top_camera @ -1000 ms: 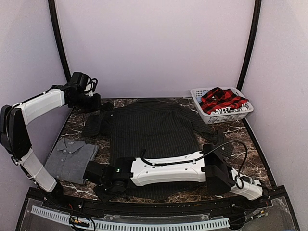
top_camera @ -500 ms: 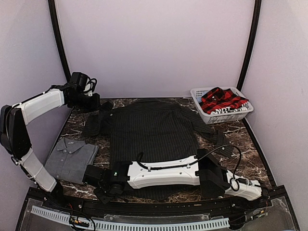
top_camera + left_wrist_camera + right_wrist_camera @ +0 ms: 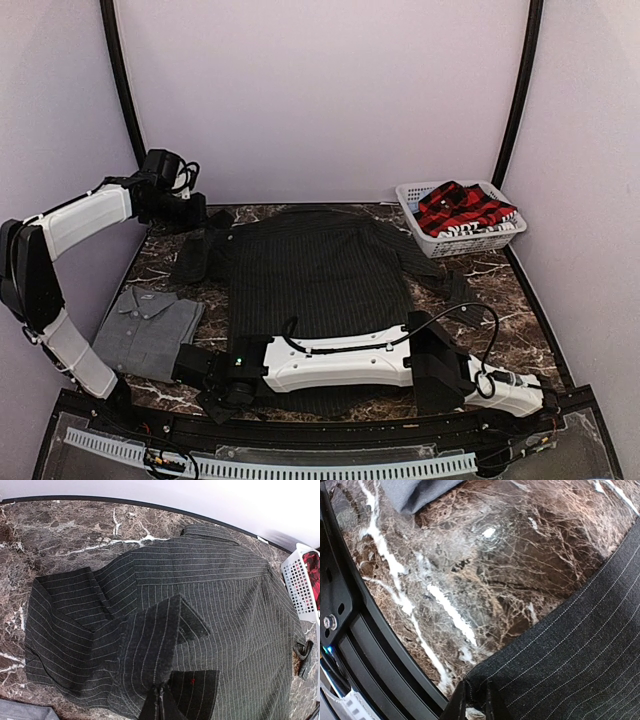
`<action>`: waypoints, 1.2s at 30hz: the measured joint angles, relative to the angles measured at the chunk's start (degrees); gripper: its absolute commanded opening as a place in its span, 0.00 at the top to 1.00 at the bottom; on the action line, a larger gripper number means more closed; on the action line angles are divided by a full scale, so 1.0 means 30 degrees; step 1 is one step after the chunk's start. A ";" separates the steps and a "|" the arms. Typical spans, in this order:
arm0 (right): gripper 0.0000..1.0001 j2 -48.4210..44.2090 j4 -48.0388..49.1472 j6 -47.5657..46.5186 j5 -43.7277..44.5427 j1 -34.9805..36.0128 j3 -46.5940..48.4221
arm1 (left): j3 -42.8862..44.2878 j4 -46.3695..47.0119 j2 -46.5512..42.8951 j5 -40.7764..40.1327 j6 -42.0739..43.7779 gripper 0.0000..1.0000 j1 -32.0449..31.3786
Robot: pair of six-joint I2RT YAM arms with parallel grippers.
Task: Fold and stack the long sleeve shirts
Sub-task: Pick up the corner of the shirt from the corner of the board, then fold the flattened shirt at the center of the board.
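Lying flat across the dark marble surface (image 3: 505, 300), the black pinstriped button-up shirt (image 3: 320, 270) is held at two spots. The jaws of the left gripper (image 3: 162, 696) clamp its raised sleeve cuff, and those of the right gripper (image 3: 476, 694) pinch the near-left hem corner. Since a second ago the right arm has hardly moved. The folded plain grey shirt (image 3: 150, 330) lies just left.

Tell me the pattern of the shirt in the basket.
Red-and-black plaid shirt; the top external view shows it best.

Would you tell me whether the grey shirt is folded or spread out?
Folded: the grey shirt lies as a compact rectangle, collar showing on top.
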 measured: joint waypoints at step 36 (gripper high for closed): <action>1.00 -1.1446 0.6506 0.2608 0.1341 -0.2404 -1.5919 | 0.8400 0.3381 0.0466 0.5246 -0.4146 1.00 0.1960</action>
